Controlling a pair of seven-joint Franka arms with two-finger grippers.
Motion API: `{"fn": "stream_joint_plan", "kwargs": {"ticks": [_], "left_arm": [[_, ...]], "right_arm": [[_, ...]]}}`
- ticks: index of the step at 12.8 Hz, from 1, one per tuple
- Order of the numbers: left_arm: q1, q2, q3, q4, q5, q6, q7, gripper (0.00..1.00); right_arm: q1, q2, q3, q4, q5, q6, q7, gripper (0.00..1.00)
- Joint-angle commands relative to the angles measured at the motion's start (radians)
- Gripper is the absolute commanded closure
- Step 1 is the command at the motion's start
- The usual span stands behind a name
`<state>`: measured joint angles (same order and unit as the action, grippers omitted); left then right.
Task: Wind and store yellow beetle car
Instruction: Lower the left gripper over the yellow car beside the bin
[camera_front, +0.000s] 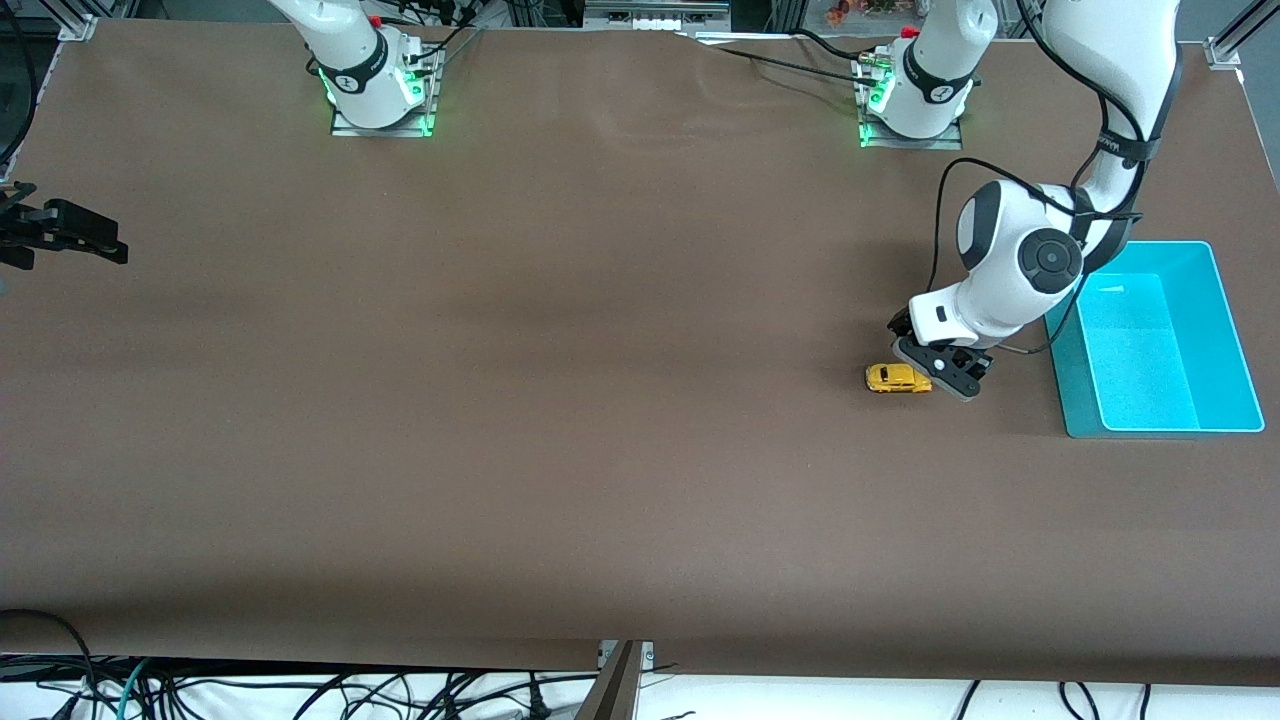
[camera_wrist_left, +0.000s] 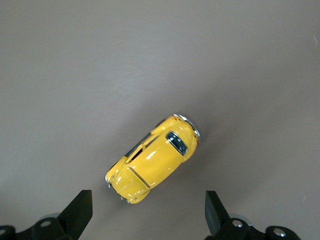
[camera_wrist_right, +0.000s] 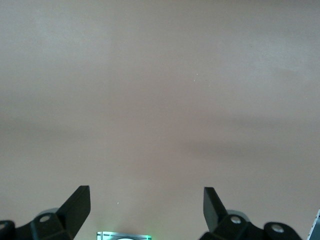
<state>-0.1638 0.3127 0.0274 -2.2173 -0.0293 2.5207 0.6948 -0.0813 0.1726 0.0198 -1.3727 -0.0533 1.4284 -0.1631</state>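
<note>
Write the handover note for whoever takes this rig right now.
Left gripper: fingers open, low over the yellow car, not gripping it.
Right gripper: open, waiting at the right arm's end of the table.
The car sits on its wheels on the table beside the turquoise bin, which holds nothing.
Done: approach only.
Left: grip the car, wind it, put it in the bin.

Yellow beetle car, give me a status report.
Left gripper open, over the yellow beetle car. Car on the table, beside the turquoise bin. Right gripper open, waiting. Nothing in the way.
</note>
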Motion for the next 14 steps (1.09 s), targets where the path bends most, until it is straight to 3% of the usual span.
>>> {"fn": "stream_joint_plan", "kwargs": {"ticks": [1, 4, 7, 14], "left_arm": [[-0.003, 0.025, 0.005, 0.005, 0.041, 0.052, 0.208, 0.01], [-0.008, 0.052, 0.005, 0.016, 0.117, 0.061, 0.414, 0.01], [-0.042, 0.103, 0.006, 0.024, 0.118, 0.122, 0.647, 0.01], [-0.043, 0.137, 0.006, 0.05, 0.062, 0.129, 0.756, 0.01]], "right_arm": [[-0.002, -0.012, 0.005, -0.009, -0.002, 0.01, -0.013, 0.0], [0.0, -0.008, 0.006, -0.009, -0.002, 0.01, -0.013, 0.0], [0.0, -0.007, 0.005, -0.009, 0.0, 0.009, -0.013, 0.0], [0.0, -0.007, 0.005, -0.009, -0.002, 0.009, -0.013, 0.0]]}}
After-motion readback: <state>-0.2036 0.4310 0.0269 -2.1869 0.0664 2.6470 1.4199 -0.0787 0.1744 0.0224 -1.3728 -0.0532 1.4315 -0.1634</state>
